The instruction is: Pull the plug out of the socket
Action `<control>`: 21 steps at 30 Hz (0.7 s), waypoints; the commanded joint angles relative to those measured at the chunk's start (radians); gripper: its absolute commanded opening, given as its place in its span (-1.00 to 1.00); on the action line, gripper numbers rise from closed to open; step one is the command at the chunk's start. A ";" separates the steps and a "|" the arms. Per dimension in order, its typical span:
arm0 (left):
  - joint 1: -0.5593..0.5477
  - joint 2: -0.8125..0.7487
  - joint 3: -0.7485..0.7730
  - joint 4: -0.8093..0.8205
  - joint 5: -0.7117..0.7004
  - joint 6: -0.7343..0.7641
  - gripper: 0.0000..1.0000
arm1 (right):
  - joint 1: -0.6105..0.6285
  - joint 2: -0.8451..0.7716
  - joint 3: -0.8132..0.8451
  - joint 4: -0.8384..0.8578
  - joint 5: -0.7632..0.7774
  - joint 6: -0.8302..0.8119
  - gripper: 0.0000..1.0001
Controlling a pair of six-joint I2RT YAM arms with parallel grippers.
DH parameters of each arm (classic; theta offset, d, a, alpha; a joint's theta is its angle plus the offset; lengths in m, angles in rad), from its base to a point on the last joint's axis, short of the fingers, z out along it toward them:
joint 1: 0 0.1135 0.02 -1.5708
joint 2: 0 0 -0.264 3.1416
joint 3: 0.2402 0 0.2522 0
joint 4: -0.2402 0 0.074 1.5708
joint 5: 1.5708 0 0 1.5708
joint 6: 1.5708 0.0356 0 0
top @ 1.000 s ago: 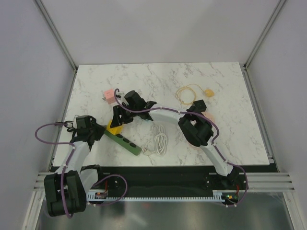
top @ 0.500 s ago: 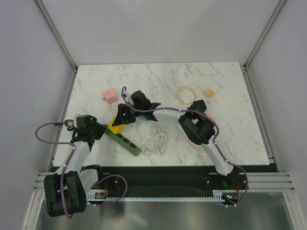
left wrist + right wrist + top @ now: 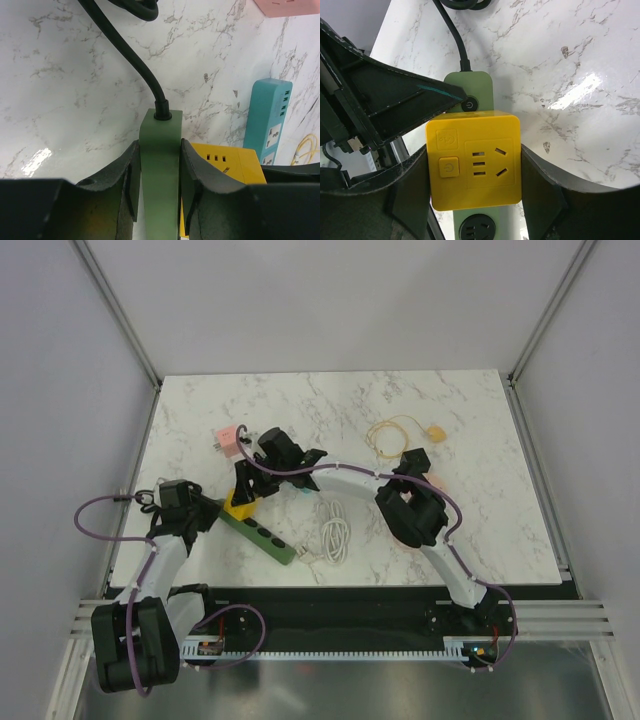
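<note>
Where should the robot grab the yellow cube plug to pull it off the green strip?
By its two flat side walls, coming in at a slant. The yellow cube plug stands up from the green strip, and its sides are smooth and parallel. The right end effector clamps those sides; the left end effector pins the strip.

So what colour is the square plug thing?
The plug is bright yellow, best seen in the right wrist view.

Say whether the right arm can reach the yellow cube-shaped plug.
Likely yes: the right gripper has a finger against each side of the yellow cube-shaped plug on the green power strip, nothing between.
</note>
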 commanded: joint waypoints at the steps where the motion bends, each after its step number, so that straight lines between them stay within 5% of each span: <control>1: 0.012 -0.010 -0.012 -0.043 -0.080 0.042 -0.96 | -0.033 -0.076 0.067 -0.095 0.144 -0.106 -1.00; 4: 0.012 -0.013 -0.012 -0.044 -0.081 0.042 -0.95 | -0.089 -0.074 0.060 -0.040 0.037 -0.025 -1.00; 8: 0.010 -0.013 -0.012 -0.044 -0.081 0.042 -0.95 | -0.159 -0.077 -0.051 0.231 -0.147 0.190 -1.00; 13: 0.012 -0.007 -0.010 -0.044 -0.080 0.041 -0.96 | -0.140 -0.066 -0.060 0.217 -0.129 0.170 -1.00; 21: 0.012 -0.005 -0.012 -0.044 -0.080 0.039 -0.95 | -0.038 -0.054 0.076 -0.073 0.099 -0.086 -1.00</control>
